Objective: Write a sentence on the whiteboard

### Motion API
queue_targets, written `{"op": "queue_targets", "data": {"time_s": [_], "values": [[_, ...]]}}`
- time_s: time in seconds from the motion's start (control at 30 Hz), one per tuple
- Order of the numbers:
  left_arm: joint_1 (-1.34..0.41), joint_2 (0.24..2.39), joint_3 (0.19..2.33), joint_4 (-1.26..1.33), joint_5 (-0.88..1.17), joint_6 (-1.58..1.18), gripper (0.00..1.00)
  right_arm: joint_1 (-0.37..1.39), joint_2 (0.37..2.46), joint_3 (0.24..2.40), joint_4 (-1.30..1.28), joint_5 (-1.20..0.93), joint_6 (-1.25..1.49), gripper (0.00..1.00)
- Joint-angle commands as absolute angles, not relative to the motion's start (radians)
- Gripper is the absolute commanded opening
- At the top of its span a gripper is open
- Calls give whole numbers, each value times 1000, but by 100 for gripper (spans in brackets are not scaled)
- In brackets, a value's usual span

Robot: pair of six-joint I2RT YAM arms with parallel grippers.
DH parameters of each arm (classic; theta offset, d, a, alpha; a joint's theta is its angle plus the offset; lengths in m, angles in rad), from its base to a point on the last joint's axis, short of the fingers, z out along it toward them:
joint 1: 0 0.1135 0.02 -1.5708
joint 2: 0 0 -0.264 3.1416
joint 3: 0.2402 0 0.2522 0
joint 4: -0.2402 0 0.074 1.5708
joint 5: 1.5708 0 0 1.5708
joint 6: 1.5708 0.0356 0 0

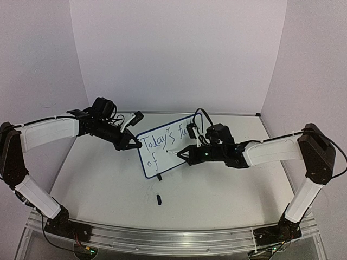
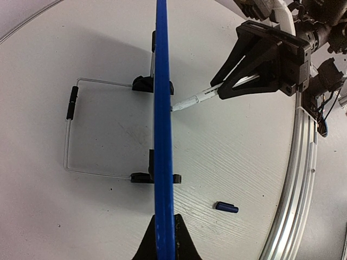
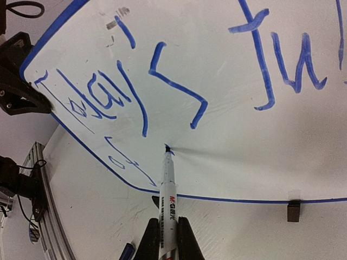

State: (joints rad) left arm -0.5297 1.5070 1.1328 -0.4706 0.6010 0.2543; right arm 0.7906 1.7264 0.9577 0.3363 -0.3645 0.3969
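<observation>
The whiteboard [image 1: 162, 161] stands upright near the middle of the desk [image 1: 103, 184], tilted back a little on its wire stand [image 2: 68, 141] and black clip feet [image 2: 143, 84]. The sentence [image 3: 179, 92] is in blue strokes: the upper line reads "Today's fu" up to where the right arm covers the board, and the lower line reads "of" (the right wrist view shows both lines turned at an angle).

The marker [image 3: 168, 189], a slim white pen, has its tip touching the board face just to the right of "of", below the "s". The right end effector [image 3: 165, 238] is clamped on the marker's barrel, a finger on each side of it. The left end effector [image 2: 162, 230] is closed on the whiteboard's left edge, its dark fingers pinching the blue rim, which runs edge-on up the left wrist view.

A small dark cap [image 1: 159, 199] lies on the desk in front of the board, well apart from both arms.
</observation>
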Motion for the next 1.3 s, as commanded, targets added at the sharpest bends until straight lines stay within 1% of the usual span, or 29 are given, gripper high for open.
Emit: {"op": "queue_targets", "data": {"time_s": [0.0, 1.27], "values": [[-546, 1535, 1138, -544, 576, 267, 0, 786, 1746, 980, 351, -332, 389, 0], [-548, 1534, 1140, -542, 580, 268, 0, 786, 1794, 938, 349, -327, 410, 0]]}}
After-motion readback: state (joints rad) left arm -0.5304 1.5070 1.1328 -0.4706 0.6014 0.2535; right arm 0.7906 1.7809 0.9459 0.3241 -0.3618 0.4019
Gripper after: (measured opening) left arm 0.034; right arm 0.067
